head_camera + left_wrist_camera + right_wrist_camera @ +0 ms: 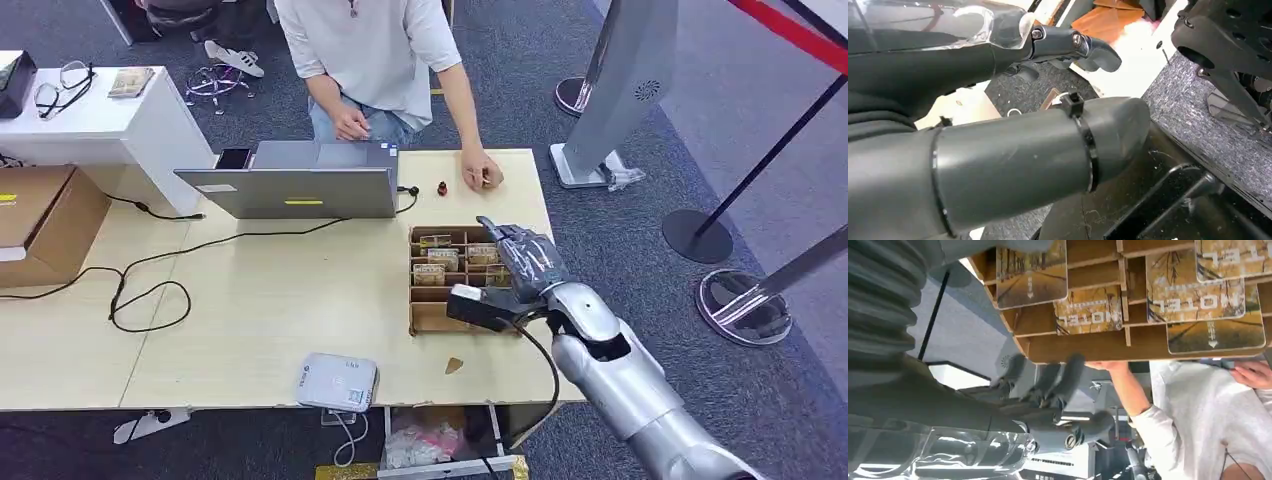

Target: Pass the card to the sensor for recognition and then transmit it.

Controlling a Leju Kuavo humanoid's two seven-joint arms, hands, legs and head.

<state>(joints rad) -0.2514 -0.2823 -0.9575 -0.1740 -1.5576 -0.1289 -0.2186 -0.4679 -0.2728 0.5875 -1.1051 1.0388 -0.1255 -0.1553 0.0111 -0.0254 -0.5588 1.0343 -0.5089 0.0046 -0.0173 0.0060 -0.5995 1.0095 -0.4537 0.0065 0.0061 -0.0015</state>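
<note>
From the head view, the right hand (522,262) hovers over the wooden card rack (428,318) at the table's right side, fingers stretched forward and apart, nothing in its grasp. The motel cards (443,258) stand in the rack's slots, right beneath and just at nine o'clock of the fingertips; whether the fingers touch a card I cannot tell. At seven o'clock from the rack, near the table's (250,320) front edge, sits the white sensor box (338,381). At eleven o'clock from the rack stands an open grey laptop (300,180), and a person in a white shirt (370,50) sits at twelve o'clock behind the table, one hand resting on the tabletop beside a small red object (441,187). Over to the left wrist view: the left hand (998,100) hangs low beside the robot, thick grey thumb (1038,150) across the frame, dark fingers (1073,47) extended and apart from it, holding nothing, grey carpet (1198,130) beyond. Now the right wrist view: the right hand's dark fingers (1058,380) reach out spread and empty, just off the rack's (1073,347) wooden edge, with cards (1193,287) marked MOTEL sitting in the slots and the person's forearm (1128,390) beyond.
</note>
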